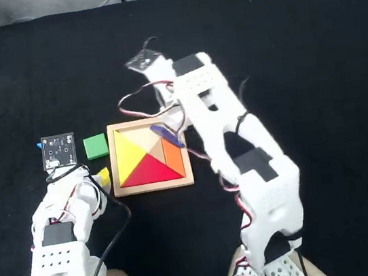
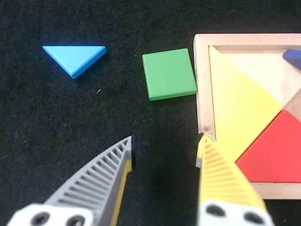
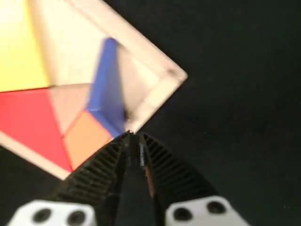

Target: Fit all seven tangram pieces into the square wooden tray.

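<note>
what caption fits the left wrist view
Open left gripper beside the square wooden tray; green square piece and blue triangle piece lie outside.

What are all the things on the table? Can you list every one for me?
tray: one, wooden, middle of the table
yellow triangle: one, yellow, in the tray on the green square's side
red triangle: one, red, in the tray next to the yellow one
orange piece: one, orange, in the tray beside the red triangle
dark blue piece: one, dark blue, tilted over a tray corner
green square: one, green, on the cloth just outside the tray
light blue triangle: one, light blue, on the cloth past the green square
table: one, black cloth
left pincer: one, grey and yellow, open, by the tray rim
right pincer: one, black, shut, at the dark blue piece's corner
</note>
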{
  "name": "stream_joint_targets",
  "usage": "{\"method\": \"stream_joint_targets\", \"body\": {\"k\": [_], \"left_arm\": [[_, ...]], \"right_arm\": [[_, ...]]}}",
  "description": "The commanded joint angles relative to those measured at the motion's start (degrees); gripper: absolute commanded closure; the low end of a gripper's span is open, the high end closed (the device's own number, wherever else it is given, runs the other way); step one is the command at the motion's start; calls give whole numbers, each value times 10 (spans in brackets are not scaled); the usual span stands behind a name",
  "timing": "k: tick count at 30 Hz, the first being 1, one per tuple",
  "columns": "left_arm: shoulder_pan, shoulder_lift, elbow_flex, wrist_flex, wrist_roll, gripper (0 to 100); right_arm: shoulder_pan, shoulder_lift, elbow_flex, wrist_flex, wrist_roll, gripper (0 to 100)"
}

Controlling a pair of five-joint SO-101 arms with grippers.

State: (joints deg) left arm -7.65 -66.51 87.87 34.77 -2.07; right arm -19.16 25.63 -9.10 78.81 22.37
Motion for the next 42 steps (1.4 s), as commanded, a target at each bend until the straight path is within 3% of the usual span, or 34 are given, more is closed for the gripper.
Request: {"method": "stream_joint_targets", "body": {"k": [1, 21, 37, 42], "left_arm": [[7, -6, -7, -7, -4, 777], [7, -6, -7, -6, -4, 777], [7, -6, -7, -7, -4, 777], [7, -6, -7, -7, -4, 777]], "right_arm": [[11, -34, 26, -44, 9, 988], [-15, 43, 4, -76, 4, 988], [-26, 31, -156, 91, 4, 988], [-91, -35, -90, 109, 10, 988]]}}
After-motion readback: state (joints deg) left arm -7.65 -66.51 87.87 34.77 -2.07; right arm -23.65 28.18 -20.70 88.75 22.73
